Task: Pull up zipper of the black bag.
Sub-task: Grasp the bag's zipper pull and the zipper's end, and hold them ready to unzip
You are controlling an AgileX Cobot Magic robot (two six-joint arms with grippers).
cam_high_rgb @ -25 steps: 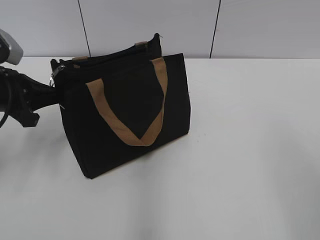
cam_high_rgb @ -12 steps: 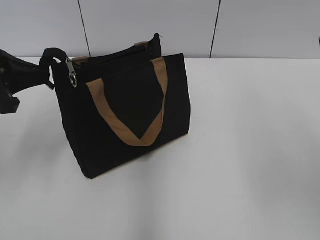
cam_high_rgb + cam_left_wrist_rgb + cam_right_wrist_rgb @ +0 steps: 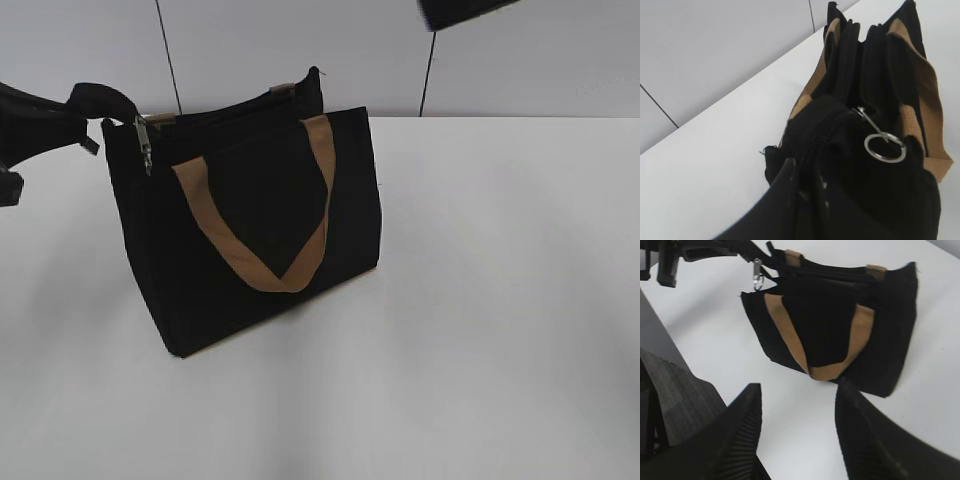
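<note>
The black bag point(image 3: 260, 230) stands on the white table with two tan strap handles point(image 3: 250, 265). Its zipper point(image 3: 816, 140) runs along the top edge, and the silvery pull with a ring point(image 3: 146, 146) hangs at the bag's left end; it also shows in the left wrist view point(image 3: 885, 148). My left gripper point(image 3: 80, 115) is shut on the black fabric tab at the zipper's left end point(image 3: 805, 172) and holds it raised. My right gripper point(image 3: 799, 387) is open and empty, high above the table in front of the bag point(image 3: 840, 315); a piece of it shows at the top of the exterior view point(image 3: 465, 10).
The white table point(image 3: 500, 300) spreads around the bag. A grey panelled wall point(image 3: 540, 50) stands close behind it. A dark ribbed surface point(image 3: 675, 405) lies beyond the table's edge in the right wrist view.
My left gripper has risen and moved slightly left, lifting the zipper's end tab. The pull now hangs down the bag's left corner. The right arm has come into view at the top.
</note>
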